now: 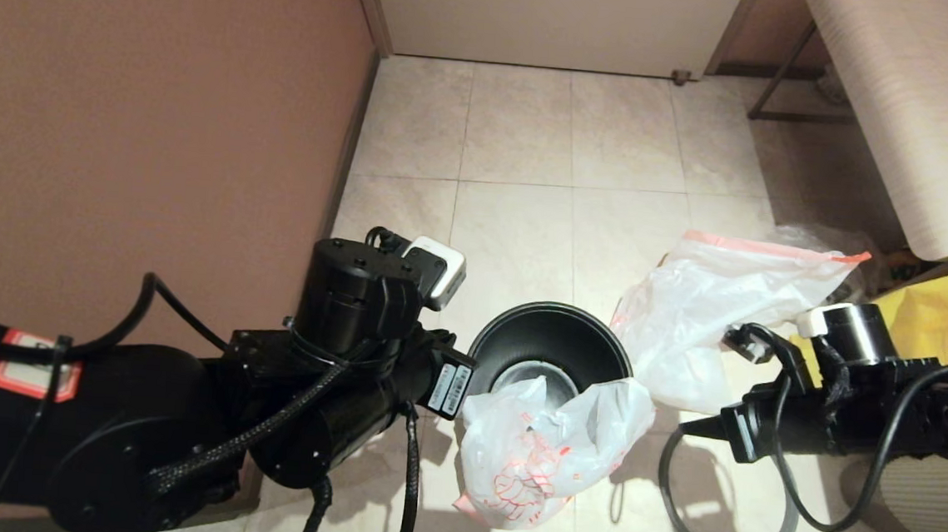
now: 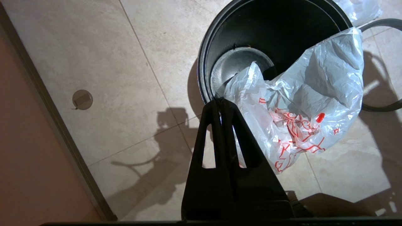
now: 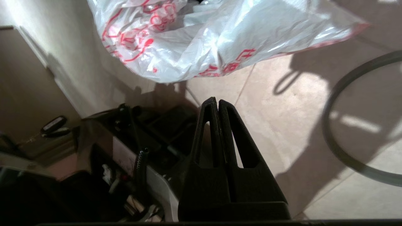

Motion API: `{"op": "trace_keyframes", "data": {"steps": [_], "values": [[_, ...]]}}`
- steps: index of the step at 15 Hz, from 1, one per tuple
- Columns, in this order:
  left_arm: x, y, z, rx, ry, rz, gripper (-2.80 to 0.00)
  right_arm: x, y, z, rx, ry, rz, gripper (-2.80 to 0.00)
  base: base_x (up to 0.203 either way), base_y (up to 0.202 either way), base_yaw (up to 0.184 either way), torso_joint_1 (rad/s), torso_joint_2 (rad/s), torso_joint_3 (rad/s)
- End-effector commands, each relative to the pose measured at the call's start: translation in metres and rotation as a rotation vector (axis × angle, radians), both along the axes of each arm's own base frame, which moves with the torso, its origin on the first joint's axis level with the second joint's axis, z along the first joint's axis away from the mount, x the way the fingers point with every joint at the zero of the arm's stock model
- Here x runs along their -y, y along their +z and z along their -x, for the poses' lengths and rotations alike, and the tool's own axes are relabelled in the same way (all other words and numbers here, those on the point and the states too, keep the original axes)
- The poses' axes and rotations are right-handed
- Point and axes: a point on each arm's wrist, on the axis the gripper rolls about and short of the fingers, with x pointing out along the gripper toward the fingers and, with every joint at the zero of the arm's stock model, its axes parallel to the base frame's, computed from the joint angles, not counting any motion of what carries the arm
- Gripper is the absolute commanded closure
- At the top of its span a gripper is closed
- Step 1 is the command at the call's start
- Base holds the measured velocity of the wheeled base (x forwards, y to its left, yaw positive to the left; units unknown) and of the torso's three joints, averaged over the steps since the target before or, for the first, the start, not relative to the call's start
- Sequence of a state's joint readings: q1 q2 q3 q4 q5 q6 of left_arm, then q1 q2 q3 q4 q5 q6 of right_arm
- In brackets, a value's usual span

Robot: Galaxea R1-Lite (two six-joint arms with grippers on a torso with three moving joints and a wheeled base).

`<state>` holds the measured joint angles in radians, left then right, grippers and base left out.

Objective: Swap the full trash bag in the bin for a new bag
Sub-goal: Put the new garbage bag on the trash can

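The black bin [image 1: 552,338] [image 2: 267,31] stands open on the tiled floor in front of me. The new bag [image 1: 545,446] [image 2: 301,103] [image 3: 194,37], white with red print, drapes over the bin's near rim and hangs down its outside. My left gripper [image 1: 465,395] [image 2: 220,101] is shut on that bag's edge at the bin's left rim. The full trash bag [image 1: 712,316], white with an orange-red hem, lies on the floor to the right of the bin. My right gripper [image 1: 684,427] [image 3: 216,100] hovers shut and empty, right of the new bag.
The grey ring [image 1: 674,514] [image 3: 333,150] lies on the floor under the right arm. A yellow tote [image 1: 938,315] and a clear bag [image 1: 826,241] sit at the right under a bench [image 1: 893,120]. A brown wall [image 1: 159,110] runs along the left.
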<state>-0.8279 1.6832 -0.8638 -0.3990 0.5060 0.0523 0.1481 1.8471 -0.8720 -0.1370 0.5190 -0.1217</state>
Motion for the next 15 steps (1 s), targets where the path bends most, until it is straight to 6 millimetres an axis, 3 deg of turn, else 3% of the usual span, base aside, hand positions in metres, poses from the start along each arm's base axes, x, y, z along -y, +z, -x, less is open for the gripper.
{"op": "trace_keyframes", "data": {"steps": [1,4,5,7,11,15], "values": [[0.001,-0.001,0.0,-0.001,0.001,-0.003,0.0,0.002,-0.002,0.007,0.045,-0.005,0.003,0.0,0.0,0.0,0.0,0.0,0.0,0.0],[0.003,-0.006,-0.001,-0.011,0.0,-0.014,0.0,0.01,-0.039,-0.018,0.036,-0.01,0.035,0.0,0.0,0.0,0.0,0.0,0.0,0.0],[0.003,-0.006,-0.001,-0.012,0.0,-0.015,0.0,0.017,-0.06,-0.028,0.04,0.004,0.065,-2.8,0.0,0.0,0.0,0.0,0.0,0.0],[0.004,-0.01,-0.003,-0.021,0.0,-0.024,0.0,0.034,-0.085,-0.051,0.116,0.057,0.121,-2.8,0.0,0.0,0.0,0.0,0.0,0.0],[0.009,-0.023,-0.006,-0.048,0.001,-0.051,0.0,0.047,-0.07,-0.09,0.297,0.171,0.035,-2.8,0.0,0.0,0.0,0.0,0.0,0.0],[0.009,-0.024,-0.007,-0.051,0.001,-0.055,0.0,0.044,-0.054,-0.103,0.333,0.289,0.067,-2.8,0.0,0.0,0.0,0.0,0.0,0.0]]}}
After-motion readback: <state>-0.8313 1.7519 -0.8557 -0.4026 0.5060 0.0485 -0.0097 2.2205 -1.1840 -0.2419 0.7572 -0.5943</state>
